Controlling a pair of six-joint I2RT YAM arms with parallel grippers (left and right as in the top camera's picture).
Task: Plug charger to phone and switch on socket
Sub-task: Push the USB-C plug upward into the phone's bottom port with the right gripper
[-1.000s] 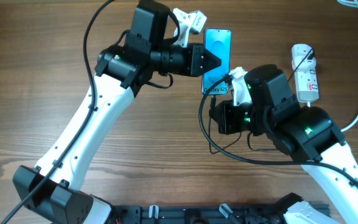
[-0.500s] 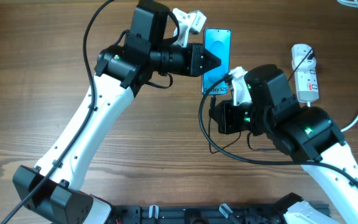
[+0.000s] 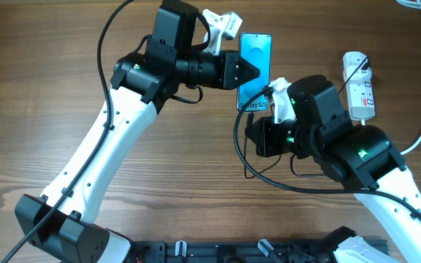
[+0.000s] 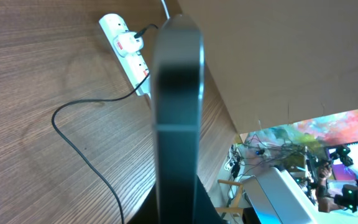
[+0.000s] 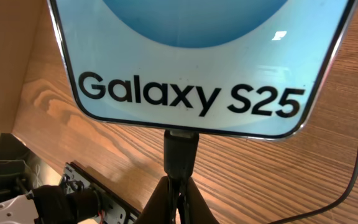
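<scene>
Connector tip of charger (image 5: 180, 151): pinched in your right end effector (image 5: 178, 190), meeting phone (image 5: 191, 50) at its bottom edge; phone's long axis runs straight ahead; left end effector (image 3: 248, 73), pressed together, at phone's side.

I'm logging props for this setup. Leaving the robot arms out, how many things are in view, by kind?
phone: 1
charger cable: 1
power strip: 1
Total: 3

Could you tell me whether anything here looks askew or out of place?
Nothing stands out: the left gripper clamps the phone, and the right gripper holds the charger straight against its bottom edge.
</scene>
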